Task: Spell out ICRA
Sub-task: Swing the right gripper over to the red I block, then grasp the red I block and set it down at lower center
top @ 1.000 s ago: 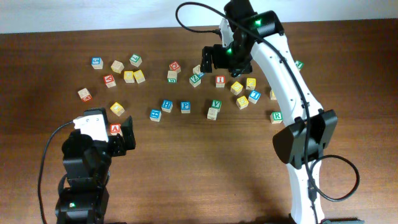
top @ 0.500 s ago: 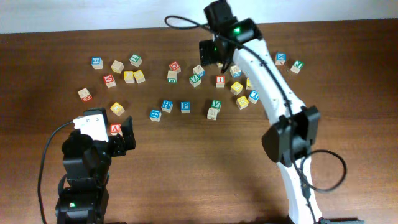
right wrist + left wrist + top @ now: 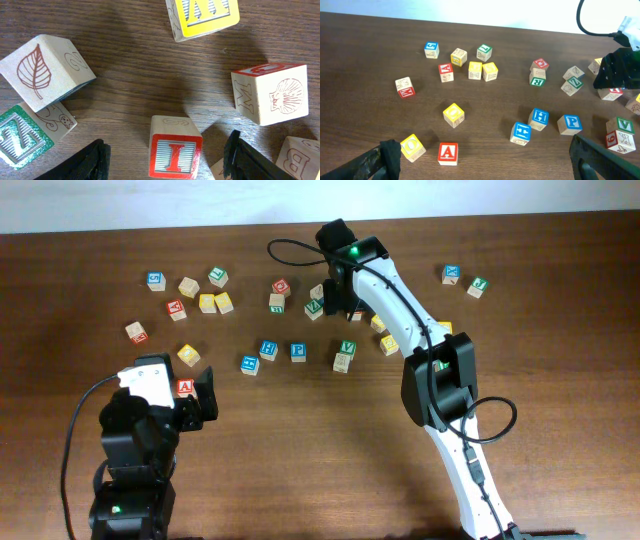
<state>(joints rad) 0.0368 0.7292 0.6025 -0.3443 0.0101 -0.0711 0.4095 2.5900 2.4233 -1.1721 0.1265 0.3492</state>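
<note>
As the right gripper (image 3: 167, 162) has come down over the far cluster, its spread fingers (image 3: 92, 162) now bracket the red I cube (image 3: 175, 152) without touching it; pickup looks imminent. The left gripper (image 3: 482, 160) idles, spread, near the A cube (image 3: 448, 153).

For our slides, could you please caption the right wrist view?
Open right claw flanking the red I cube, one finger on each side.

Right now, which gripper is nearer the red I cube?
Right. The right gripper is over the I cube, jaws open either side of it. The left gripper is far off, by the A cube.
</note>
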